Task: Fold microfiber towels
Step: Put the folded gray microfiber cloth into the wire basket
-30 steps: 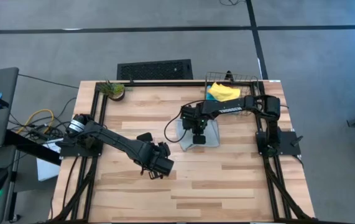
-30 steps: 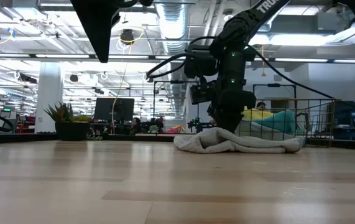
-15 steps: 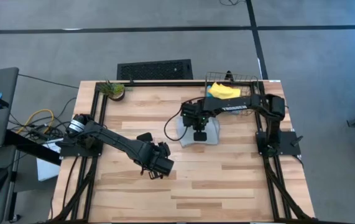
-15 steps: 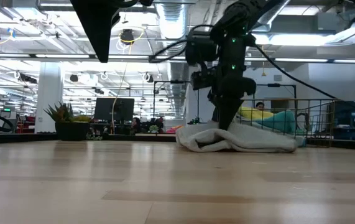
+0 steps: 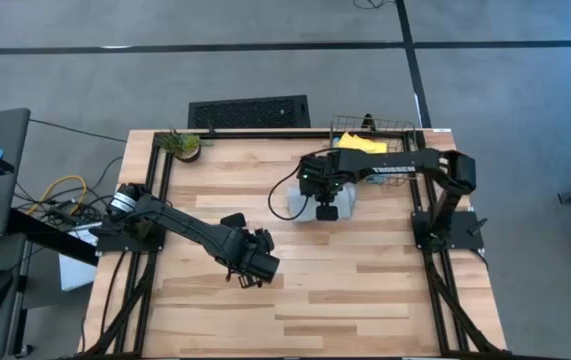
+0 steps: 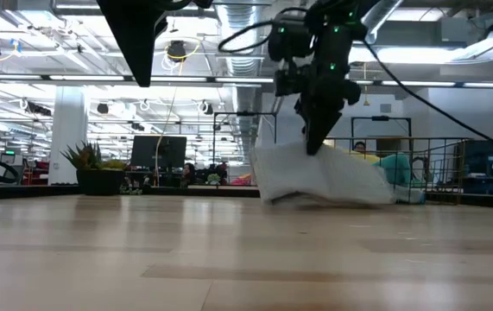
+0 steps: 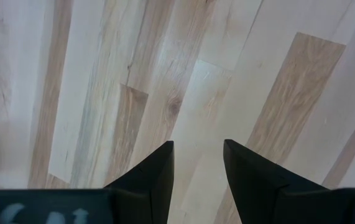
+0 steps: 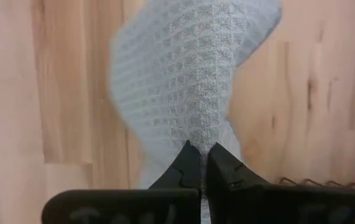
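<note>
Near the bench's (image 5: 365,300) far edge, the right gripper (image 8: 198,163) — pinching the pale towel (image 8: 189,81), seemingly by one edge — is mid-fold and next needs to lay it over flat, while the left gripper (image 7: 197,163) hangs open over bare wood.

A pale blue waffle-weave towel (image 6: 319,175) hangs lifted by one edge, its lower part trailing on the table beside the mesh basket (image 5: 385,126), where a yellow towel (image 5: 361,144) lies.

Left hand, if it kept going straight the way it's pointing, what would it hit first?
Most likely the bare wooden table. The left hand points down at the planks with open fingers, nothing between or ahead of them, though how far off the wood lies is unclear.
</note>
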